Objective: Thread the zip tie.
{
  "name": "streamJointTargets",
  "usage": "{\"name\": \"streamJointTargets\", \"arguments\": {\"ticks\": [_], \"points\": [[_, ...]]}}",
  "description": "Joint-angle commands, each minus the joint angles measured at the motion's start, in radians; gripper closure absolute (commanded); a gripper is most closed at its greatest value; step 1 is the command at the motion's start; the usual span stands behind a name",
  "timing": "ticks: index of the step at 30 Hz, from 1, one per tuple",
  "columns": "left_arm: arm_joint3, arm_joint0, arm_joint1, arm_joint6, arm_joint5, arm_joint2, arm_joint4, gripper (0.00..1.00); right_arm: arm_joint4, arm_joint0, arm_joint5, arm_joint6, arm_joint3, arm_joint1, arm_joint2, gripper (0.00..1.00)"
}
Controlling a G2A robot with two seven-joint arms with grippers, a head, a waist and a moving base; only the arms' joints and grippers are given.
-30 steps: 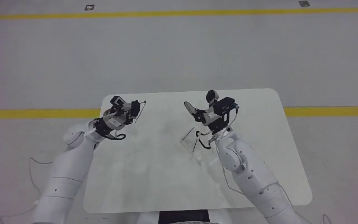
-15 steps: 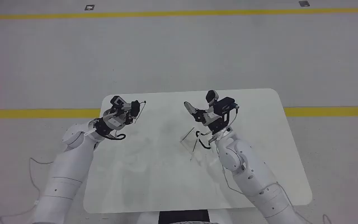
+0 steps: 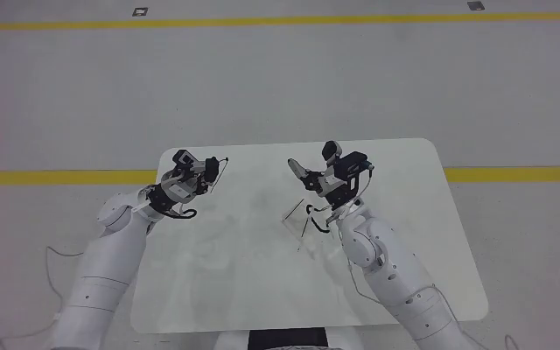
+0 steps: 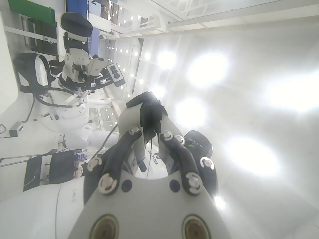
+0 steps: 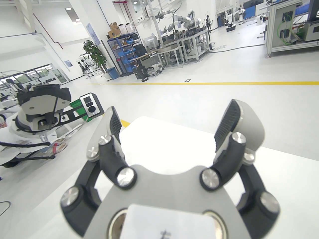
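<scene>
so around the work area: a white counter (image 3: 411, 262) with rounded corners, a yellow floor line (image 3: 70, 177) showing on either side of it at 9 and 3 o'clock, and a couple of loose black strips (image 3: 294, 210) lying on the counter near the middle, at about 6 o'clock from the right pincer (image 3: 313, 160) and just beside that arm's wrist. They're too thin to tell if they're more ties. The right pincer hangs over the counter toward 12 o'clock with its fingers spread wide apart, gripping nothing. The left pincer (image 3: 211, 168) is over the 10 o'clock corner, well apart from the right one, and it's clamped tight on the zip tie (image 3: 221, 171), black-wrapped tips pressed together in its wrist view. The zip tie is a thin black strand on the side of the left pincer that faces the other arm, up off the counter. From above, its long axis runs roughly 1 o'clock to 7 o'clock, and I can't tell which end is the head
</scene>
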Motion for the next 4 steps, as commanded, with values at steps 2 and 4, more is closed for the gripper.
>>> {"name": "streamJointTargets", "arguments": {"ticks": [2, 4], "points": [[0.0, 0.0, 0.0, 0.0, 0.0, 0.0, 0.0, 1.0, 0.0, 0.0, 0.0, 0.0, 0.0, 0.0, 0.0, 0.0], [0.0, 0.0, 0.0, 0.0, 0.0, 0.0, 0.0, 1.0, 0.0, 0.0, 0.0, 0.0, 0.0, 0.0, 0.0, 0.0]]}}
